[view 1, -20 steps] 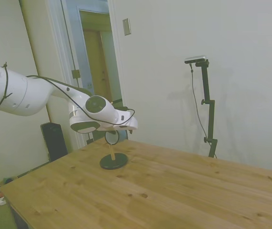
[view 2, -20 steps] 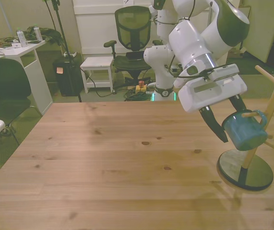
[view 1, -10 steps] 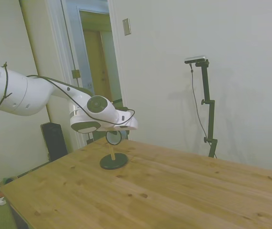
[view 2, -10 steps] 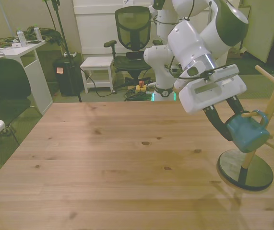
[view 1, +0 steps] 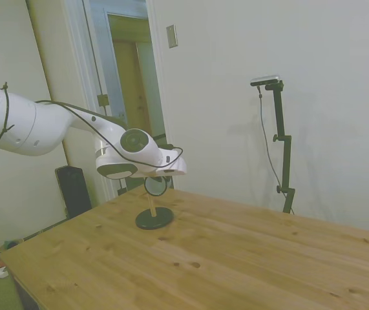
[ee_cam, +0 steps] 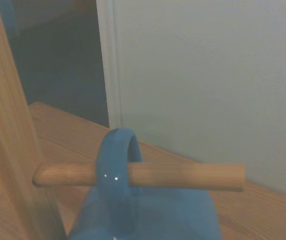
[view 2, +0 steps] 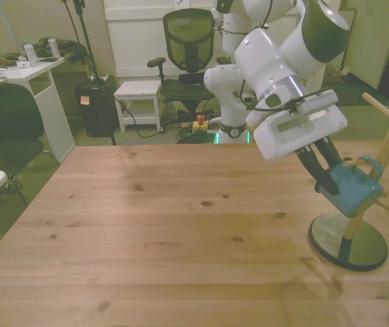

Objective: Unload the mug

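Mug (view 2: 352,193) hangs on peg (ee_cam: 183,175), gripper (view 2: 325,178) angled around it.

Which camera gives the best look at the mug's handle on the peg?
The wrist view: the mug's handle shows large at the lower middle of the frame, looped over a wooden peg beside the stand's post. The front view shows the whole mug at the end effector, its handle small. The side view shows only a small round outline under the arm.

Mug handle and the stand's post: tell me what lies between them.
In the wrist view, only a short bare stretch of peg separates the mug handle from the post.
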`<control>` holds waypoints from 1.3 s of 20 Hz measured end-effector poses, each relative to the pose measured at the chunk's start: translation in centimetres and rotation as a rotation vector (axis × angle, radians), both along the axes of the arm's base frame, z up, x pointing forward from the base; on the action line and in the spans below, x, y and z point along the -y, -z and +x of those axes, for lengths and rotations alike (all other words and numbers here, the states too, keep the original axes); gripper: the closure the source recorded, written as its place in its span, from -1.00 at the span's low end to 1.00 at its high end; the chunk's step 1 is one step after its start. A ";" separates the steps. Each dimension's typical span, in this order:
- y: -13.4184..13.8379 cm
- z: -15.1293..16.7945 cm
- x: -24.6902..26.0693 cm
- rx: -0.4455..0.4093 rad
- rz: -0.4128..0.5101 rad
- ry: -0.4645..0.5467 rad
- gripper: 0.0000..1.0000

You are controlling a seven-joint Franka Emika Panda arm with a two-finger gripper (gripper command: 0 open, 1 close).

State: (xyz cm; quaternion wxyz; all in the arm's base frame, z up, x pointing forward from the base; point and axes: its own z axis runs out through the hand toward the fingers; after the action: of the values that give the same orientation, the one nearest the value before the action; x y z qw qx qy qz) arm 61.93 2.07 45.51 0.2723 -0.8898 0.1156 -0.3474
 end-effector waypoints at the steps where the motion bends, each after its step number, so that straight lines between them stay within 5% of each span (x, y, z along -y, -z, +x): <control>1: 0.0 0.0 0.1 0.000 0.002 -0.005 1.00; 26: -3.0 -0.9 2.4 0.036 0.047 -0.003 1.00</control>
State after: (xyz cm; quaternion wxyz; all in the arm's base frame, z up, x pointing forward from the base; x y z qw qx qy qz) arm 61.01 -0.32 48.54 0.2956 -0.8771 0.1175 -0.3599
